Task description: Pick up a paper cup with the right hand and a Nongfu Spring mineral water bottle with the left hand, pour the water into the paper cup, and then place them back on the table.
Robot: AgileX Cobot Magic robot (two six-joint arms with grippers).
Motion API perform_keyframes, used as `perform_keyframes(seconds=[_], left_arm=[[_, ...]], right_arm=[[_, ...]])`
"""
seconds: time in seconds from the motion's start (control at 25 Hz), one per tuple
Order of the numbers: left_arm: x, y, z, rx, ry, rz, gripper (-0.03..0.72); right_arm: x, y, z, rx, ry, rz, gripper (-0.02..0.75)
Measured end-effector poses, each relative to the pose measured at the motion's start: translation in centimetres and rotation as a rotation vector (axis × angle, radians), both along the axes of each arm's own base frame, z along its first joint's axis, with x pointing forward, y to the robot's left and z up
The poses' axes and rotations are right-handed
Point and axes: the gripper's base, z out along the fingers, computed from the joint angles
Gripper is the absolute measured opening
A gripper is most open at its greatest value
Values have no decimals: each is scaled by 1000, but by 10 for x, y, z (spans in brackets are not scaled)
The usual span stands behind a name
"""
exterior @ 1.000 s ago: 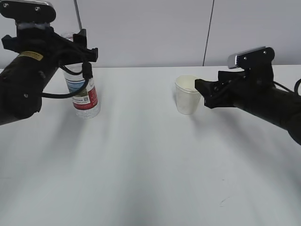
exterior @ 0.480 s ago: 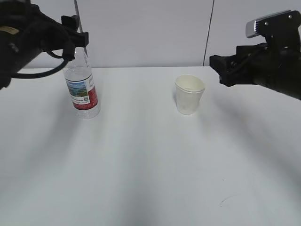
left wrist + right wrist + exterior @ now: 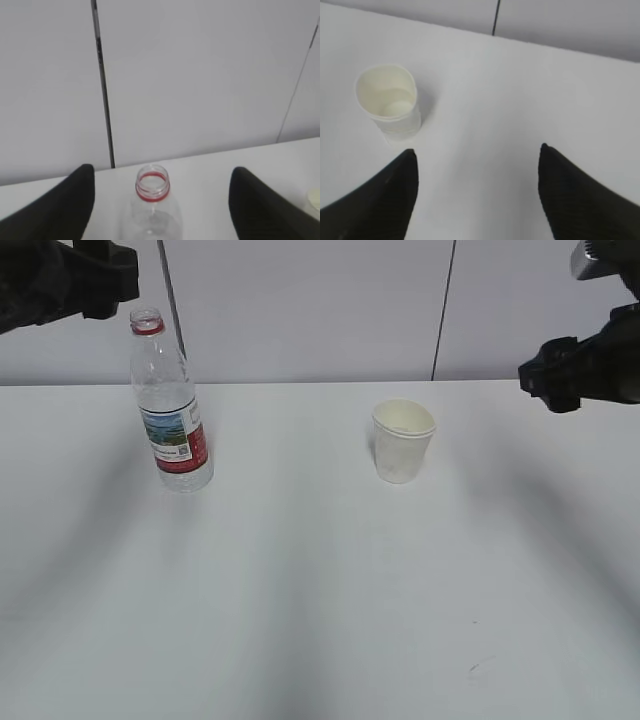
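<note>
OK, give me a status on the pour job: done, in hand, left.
Done: the bottle and paper cup stand upright on the table, and the cup seems to hold water. In hand: nothing; the left gripper and right gripper are open, raised clear. Left: apparently nothing.

White table (image 3: 320,590) fills the lower part of the exterior view, plain and flat, with 1 small dark scuff mark (image 3: 473,668) near the front right. 2 things stand on it, well apart. On the left, the Nongfu Spring mineral water bottle (image 3: 168,405) is upright, uncapped, its red-and-white label facing the camera. Right of centre, the paper cup (image 3: 402,441) sits upright, mouth open, with a pale round patch showing at its bottom from the right wrist view.
</note>
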Motion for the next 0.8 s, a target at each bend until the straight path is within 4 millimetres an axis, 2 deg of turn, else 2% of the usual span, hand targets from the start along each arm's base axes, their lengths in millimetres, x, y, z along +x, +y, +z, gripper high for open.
perform_keyframes(seconds=[0.2, 0.36, 0.56, 0.8], left_arm=[[-4, 11, -4, -30, 130, -55, 503], [-6, 21, -13, -60, 267, -108, 502], [-7, 34, -9, -62, 412, -204, 502], [-7, 60, -11, 22, 688, -196, 502]], right_arm=[[-6, -6, 14, 26, 185, -113, 557], [-11, -7, 33, 50, 323, -174, 553], [-18, -3, 58, 97, 435, -179, 552], [-24, 0, 69, 131, 514, -165, 552]])
